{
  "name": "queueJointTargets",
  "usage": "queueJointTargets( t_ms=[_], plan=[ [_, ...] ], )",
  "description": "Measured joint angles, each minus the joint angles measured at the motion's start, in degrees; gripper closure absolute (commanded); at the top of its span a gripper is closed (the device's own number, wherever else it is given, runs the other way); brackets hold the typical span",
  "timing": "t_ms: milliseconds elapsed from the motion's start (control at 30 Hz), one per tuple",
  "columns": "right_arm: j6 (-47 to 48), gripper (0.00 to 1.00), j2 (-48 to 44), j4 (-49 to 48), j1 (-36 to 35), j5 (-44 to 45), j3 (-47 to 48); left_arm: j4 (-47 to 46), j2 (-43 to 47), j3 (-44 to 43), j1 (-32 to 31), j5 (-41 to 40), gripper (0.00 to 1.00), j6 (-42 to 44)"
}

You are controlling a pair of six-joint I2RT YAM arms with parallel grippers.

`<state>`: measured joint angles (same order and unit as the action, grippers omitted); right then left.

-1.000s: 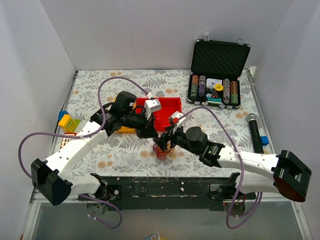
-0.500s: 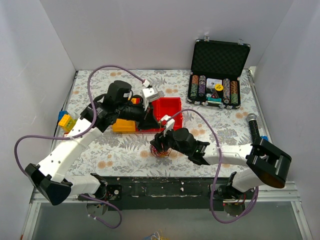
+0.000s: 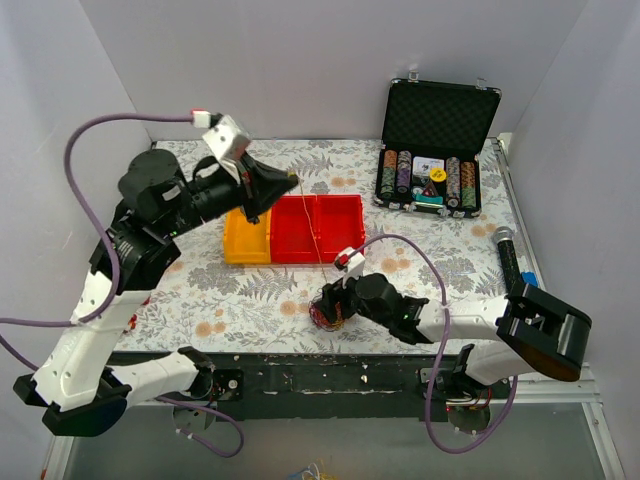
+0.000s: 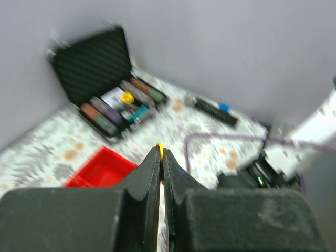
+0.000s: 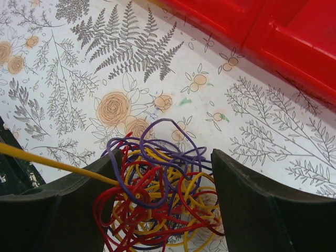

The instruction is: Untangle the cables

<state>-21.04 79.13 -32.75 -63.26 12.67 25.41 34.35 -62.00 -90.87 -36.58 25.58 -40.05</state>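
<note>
The tangle of thin red, yellow and purple wires [image 5: 152, 210] lies on the floral table [image 3: 250, 290], straddled by the spread right tool [image 5: 165, 157]. One yellow strand [image 5: 52, 164] is stretched far-left and upward to the raised left tool [image 4: 160, 155], which is pressed together on it.

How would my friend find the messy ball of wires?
Start at the flowery table and go toward its front edge, just before the red tray. Between the fingers of the right claw sits the ball of wires: thin red, yellow and purple loops. It's the only tangle there, with one yellow strand stretching up to the left claw.
</note>
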Motion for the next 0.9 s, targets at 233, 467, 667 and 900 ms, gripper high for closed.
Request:
queueJointTargets(
  t_ms=[233,467,667,900],
  plan=[
    [-2.6,0.25,-2.3,0.2,-1.1,2.4,-2.3,-9.2,0.3,-6.7,0.0,-16.8,0.94,-2.9],
    [-4.3,0.25,-2.3,1.3,-1.9,2.8,-4.1,-17.0,-1.3,-17.5,0.0,-28.9,0.94,-2.3],
    [-5.7,0.24,-2.3,3.0,-2.2,3.4,-4.9,-27.2,-1.2,-21.6,0.0,-37.2,0.94,2.7],
    [-6.9,0.24,-2.3,4.4,-2.9,3.8,-5.3,-38.0,-2.3,-23.1,0.0,-43.9,0.90,9.3]
  ],
)
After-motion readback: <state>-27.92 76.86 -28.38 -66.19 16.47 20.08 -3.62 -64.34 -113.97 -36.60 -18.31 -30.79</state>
